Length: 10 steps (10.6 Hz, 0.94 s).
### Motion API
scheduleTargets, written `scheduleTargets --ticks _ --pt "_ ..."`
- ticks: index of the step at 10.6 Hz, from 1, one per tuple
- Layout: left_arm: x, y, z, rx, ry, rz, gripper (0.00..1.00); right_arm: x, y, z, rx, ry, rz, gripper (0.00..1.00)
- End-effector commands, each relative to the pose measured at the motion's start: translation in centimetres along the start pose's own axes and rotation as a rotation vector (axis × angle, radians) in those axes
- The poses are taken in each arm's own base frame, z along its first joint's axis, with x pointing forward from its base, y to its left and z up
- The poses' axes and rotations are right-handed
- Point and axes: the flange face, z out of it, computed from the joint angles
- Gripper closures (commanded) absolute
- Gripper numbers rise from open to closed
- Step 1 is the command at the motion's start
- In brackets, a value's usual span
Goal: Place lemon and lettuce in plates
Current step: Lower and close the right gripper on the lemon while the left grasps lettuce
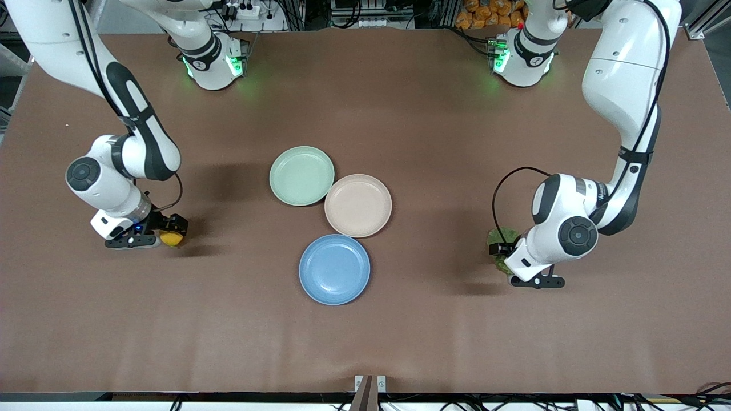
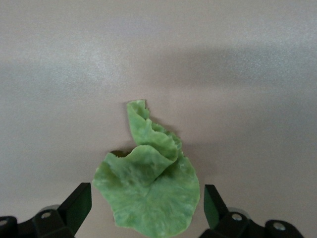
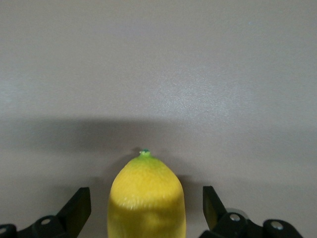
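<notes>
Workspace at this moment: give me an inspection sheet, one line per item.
Surface: brown table, bare apart from the items below.
Job's things: lemon toward the right arm's end; lettuce toward the left arm's end; blue plate and beige-pink plate mid-table, both empty.
Clutter: pale green plate, empty, beside the beige-pink one.
Grippers: right claw open, straddling the lemon; left claw open, straddling the lettuce.
Cables: black cable looping at the left wrist.
Surroundings: orange items off the table edge.
</notes>
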Motion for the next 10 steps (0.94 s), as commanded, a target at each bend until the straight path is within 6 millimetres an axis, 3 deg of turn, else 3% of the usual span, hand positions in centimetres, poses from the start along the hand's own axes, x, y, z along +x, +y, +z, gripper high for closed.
scheduleTargets --ticks 1,2,3,4,7,8,9,10 --pt "0.3 0.1 1.2 0.019 0.01 -0.01 0.0 -0.4 0.2 0.7 0.009 0.011 0.008 0.06" --pt "0.3 0.2 1.8 0.02 0.007 -0.007 0.0 -0.3 0.2 0.7 0.01 0.008 0.007 0.28" --pt "0.3 0.3 2.3 0.018 0.015 -0.005 0.0 -0.3 0.2 0.7 0.011 0.004 0.011 0.59" --pt "0.3 0.2 3.0 0.015 0.017 -0.006 0.0 -0.2 0.2 0.6 0.011 0.005 0.029 0.75" --pt "0.3 -0.2 3.4 0.012 0.014 -0.013 0.02 0.0 -0.1 0.4 0.012 0.008 0.038 0.94" --pt "0.3 -0.4 3.9 0.01 0.005 -0.019 0.44 0.3 -0.2 0.0 0.011 0.017 0.036 1.0" --pt "0.3 -0.4 4.1 0.009 0.002 -0.02 0.93 0.6 -0.4 -0.6 0.013 0.015 0.032 1.0" --pt "0.4 -0.4 4.1 0.011 0.004 -0.017 1.0 1.5 -0.5 -1.8 0.019 -0.008 0.034 1.0"
